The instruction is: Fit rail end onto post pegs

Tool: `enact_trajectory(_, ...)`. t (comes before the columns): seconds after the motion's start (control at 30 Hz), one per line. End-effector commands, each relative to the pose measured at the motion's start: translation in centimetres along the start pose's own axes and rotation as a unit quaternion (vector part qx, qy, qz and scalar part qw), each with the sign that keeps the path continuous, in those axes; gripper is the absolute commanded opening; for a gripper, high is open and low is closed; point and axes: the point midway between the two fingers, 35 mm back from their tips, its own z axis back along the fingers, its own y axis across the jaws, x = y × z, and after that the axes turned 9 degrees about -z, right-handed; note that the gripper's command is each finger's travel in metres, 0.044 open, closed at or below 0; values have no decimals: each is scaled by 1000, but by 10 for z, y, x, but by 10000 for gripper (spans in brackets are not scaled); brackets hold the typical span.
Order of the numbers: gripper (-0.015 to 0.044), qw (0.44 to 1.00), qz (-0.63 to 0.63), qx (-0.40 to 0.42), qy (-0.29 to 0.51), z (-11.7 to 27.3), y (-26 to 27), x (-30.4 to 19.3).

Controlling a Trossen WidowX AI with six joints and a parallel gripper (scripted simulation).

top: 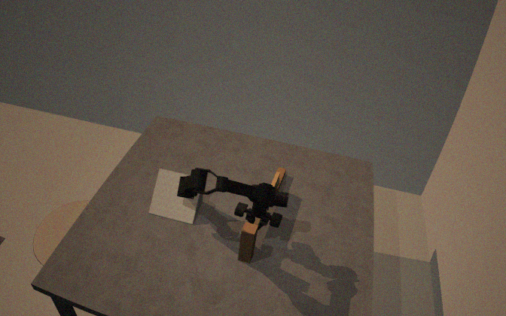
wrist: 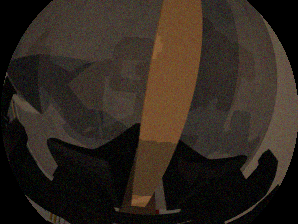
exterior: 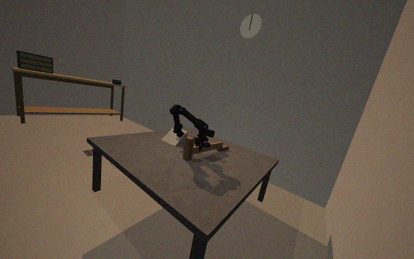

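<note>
The wooden rail (top: 277,180) (exterior: 215,146) (wrist: 172,75) runs from the low footboard block (exterior: 224,148) to the wooden post (top: 247,244) (exterior: 187,149). Its post end is off the table, and the rail looks about level in the exterior view. I see no clear gap between rail and post there, but cannot tell whether they touch. My gripper (exterior: 202,146) (wrist: 149,129) is shut on the rail near the post. No pegs or holes show. The far end appears to be at the block, but the bracket is too small to make out.
A pale plate (top: 164,200) (exterior: 172,137) lies under the arm's base on the grey table (top: 129,250) (exterior: 157,160), to the left of the rail. The arm reaches over the rail from that side. A workbench (exterior: 70,79) stands at the back left of the room.
</note>
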Motion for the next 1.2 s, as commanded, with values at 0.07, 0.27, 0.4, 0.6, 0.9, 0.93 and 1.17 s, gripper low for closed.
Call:
enact_trajectory(0.07, 0, 1000, 1, -2, 0, 1, -1, -3)
enact_trajectory(0.27, 0, 1000, 1, -2, 0, 2, -1, -5)
enact_trajectory(0.4, 0, 1000, 1, -2, 0, 2, -1, -6)
enact_trajectory(0.6, 0, 1000, 1, -2, 0, 2, -2, -7)
enact_trajectory(0.9, 157, 1000, 0, 0, 1, 0, -1, -6)
enact_trajectory(0.93, 184, 1000, 0, 0, 1, 0, -1, -6)
enact_trajectory(1.17, 368, 1000, 0, 0, 1, 0, -1, -6)
